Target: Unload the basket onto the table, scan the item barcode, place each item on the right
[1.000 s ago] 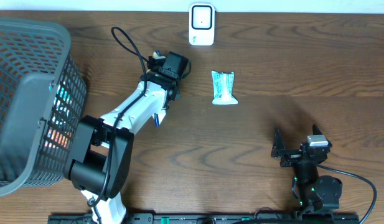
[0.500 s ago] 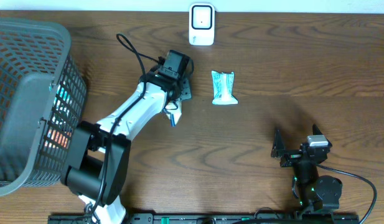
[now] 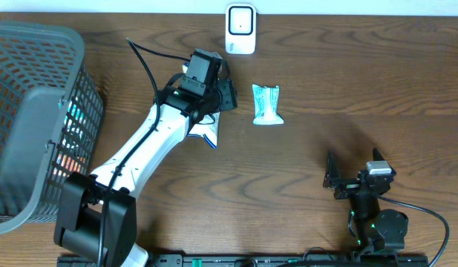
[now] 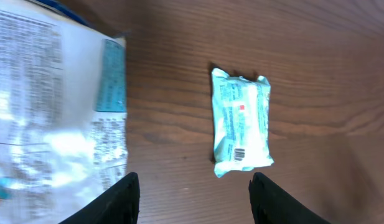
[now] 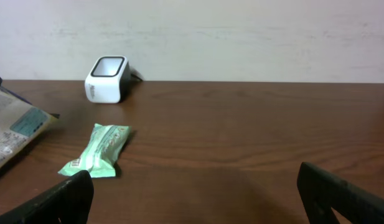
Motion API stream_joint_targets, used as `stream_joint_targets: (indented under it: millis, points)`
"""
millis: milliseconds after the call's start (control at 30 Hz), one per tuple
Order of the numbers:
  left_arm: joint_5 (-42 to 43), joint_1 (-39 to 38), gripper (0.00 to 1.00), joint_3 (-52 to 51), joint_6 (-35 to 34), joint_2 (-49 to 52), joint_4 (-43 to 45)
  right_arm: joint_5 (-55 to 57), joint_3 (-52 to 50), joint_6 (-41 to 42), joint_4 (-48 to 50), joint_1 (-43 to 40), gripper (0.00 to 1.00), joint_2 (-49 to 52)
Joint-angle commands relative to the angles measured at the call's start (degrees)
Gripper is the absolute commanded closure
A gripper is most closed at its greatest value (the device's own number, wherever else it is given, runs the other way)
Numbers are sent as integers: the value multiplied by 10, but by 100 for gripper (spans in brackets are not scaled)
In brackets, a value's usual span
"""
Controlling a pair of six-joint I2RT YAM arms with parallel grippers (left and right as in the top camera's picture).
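Note:
A mint-green packet (image 3: 266, 104) lies flat on the wooden table in front of the white barcode scanner (image 3: 240, 30). Its barcode (image 4: 241, 154) faces up in the left wrist view. My left gripper (image 3: 226, 95) hovers just left of the packet (image 4: 241, 124), open, with only bare wood between its black fingers (image 4: 124, 200). A white printed pouch with a blue edge (image 3: 205, 134) lies under the left arm and fills the left side (image 4: 48, 112) of that view. My right gripper (image 3: 341, 178) rests open at the front right, facing the packet (image 5: 95, 158) and scanner (image 5: 107, 78).
A grey mesh basket (image 3: 36, 119) holding several items stands at the left edge. The left arm's cable (image 3: 143, 63) loops over the table behind the arm. The pouch's corner (image 5: 14, 127) shows at the left of the right wrist view.
The left arm has swung right and farther back, bringing its gripper closer to the green packet. More of the white pouch shows beneath the arm. The right arm has not moved.

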Motion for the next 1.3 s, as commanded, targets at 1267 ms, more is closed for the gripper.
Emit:
stream_joint_targets:
  millis: [1267]
  points:
    - [-298,66,68,-9,105,105,-80,5,-1,6,-2,-3,1,-3]
